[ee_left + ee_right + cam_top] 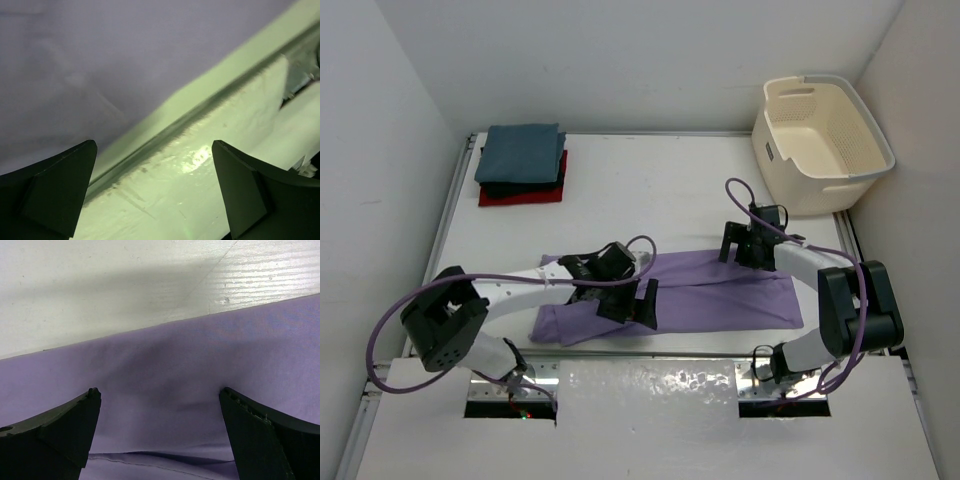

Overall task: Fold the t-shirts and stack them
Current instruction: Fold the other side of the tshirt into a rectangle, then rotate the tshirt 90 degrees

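Note:
The lavender t-shirt (720,295) lies as a long folded strip across the middle of the table. My left gripper (630,305) hovers open over its near edge, left of centre. In the left wrist view the lavender cloth (100,60) fills the upper left and nothing sits between the open gripper's (154,145) fingers. My right gripper (742,250) is open above the strip's far edge; its wrist view shows the gripper (159,392) empty, low over the purple cloth (165,360). At the back left a folded teal-blue t-shirt (523,152) tops a stack on a black one (520,186) and a red one (520,198).
A cream perforated laundry basket (820,140) stands at the back right corner. White walls close in the table on three sides. The table's near metal edge (200,115) runs just beyond the shirt's hem under the left gripper.

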